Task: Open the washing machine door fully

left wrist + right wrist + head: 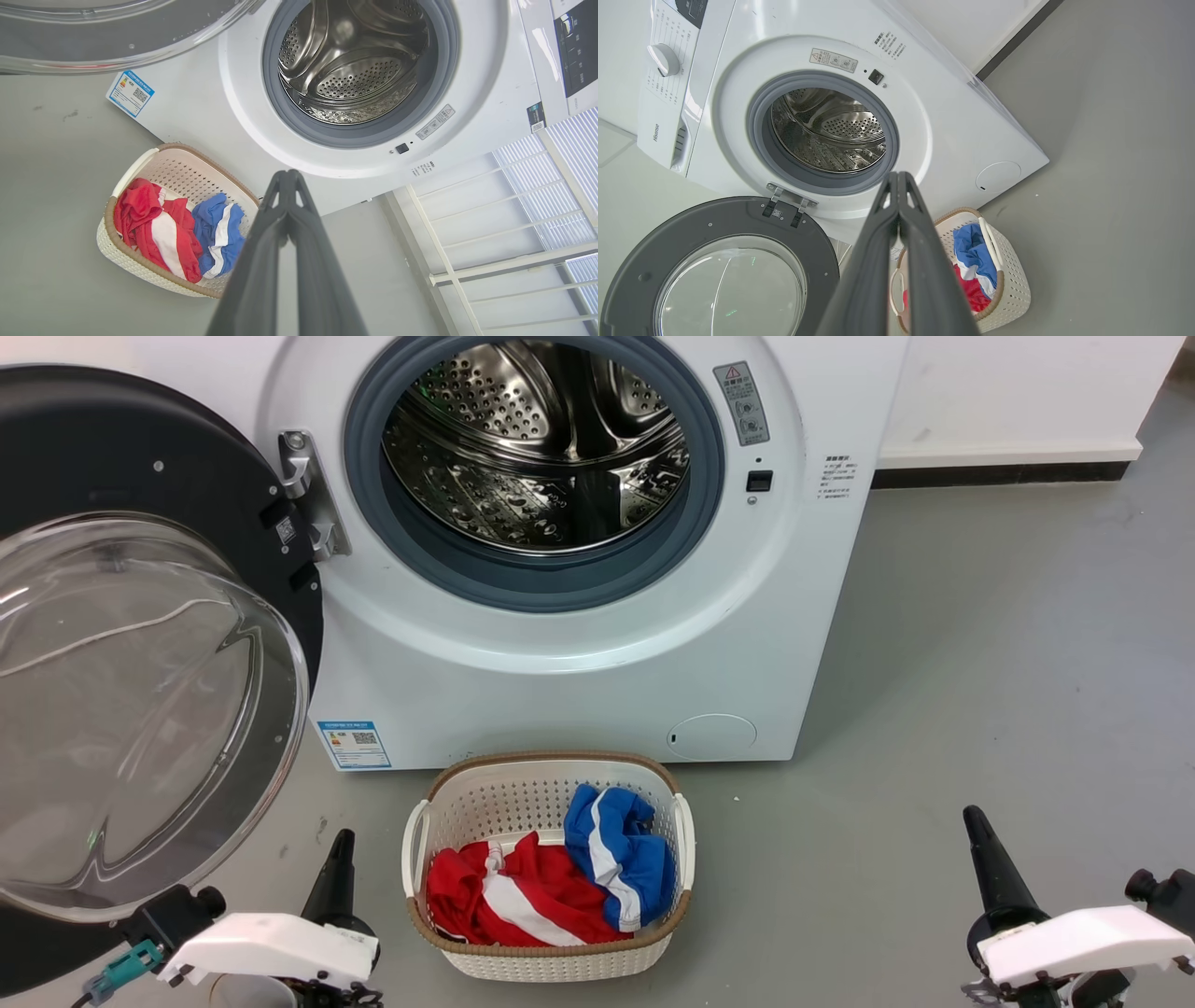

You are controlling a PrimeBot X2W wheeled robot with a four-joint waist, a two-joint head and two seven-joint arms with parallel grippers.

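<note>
The washing machine door (140,644), black-rimmed with a clear domed glass centre, stands swung wide to the left on its hinge (308,495); the same door (719,270) lies at the lower left of the right wrist view, and its glass edge (117,32) crosses the top of the left wrist view. The steel drum (537,443) is exposed inside the blue-grey rubber ring. My left gripper (341,845) is shut, low at the left, just below the door's glass and apart from it. My right gripper (976,826) is shut at the lower right, holding nothing.
A white laundry basket (551,775) with red and blue clothes (560,887) sits on the grey floor right in front of the machine, between my arms. A white wall with a dark skirting (1008,474) runs behind at the right. White railings (514,233) stand beside the machine.
</note>
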